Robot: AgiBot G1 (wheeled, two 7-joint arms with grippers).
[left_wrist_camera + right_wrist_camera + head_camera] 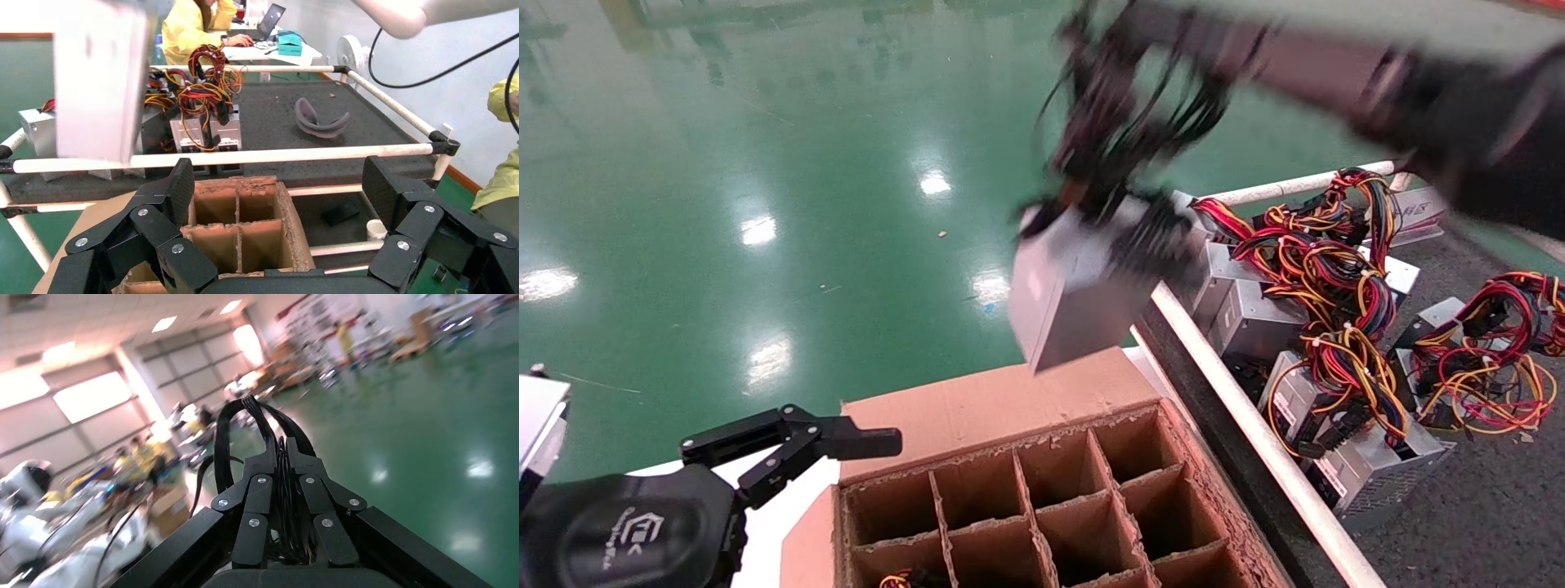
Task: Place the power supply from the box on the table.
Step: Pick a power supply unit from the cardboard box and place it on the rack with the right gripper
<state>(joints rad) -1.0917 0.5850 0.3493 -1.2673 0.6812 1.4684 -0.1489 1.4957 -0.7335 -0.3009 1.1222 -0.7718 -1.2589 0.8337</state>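
The silver-grey power supply (1075, 286) hangs tilted in the air above the box's far flap and beside the table's white rail (1254, 425). Its black cables (1124, 106) run up into my right gripper (1120, 77), which is shut on the bundle (280, 447). In the left wrist view the unit is a pale slab (98, 79) in front of the table (275, 116). The reddish-brown box (1009, 408) with ragged dividers stands below, and the cells that show are mostly empty (294, 226). My left gripper (813, 445) stays open and holds nothing, raised above the level of the box's rim.
Several grey units with red, yellow and orange wires (1336, 343) lie on the dark grey table (1483, 506), close to the rail. A grey curved object (318, 119) lies farther along the table. Coloured wires (895, 580) show in one near cell. Green floor (764, 163) lies beyond.
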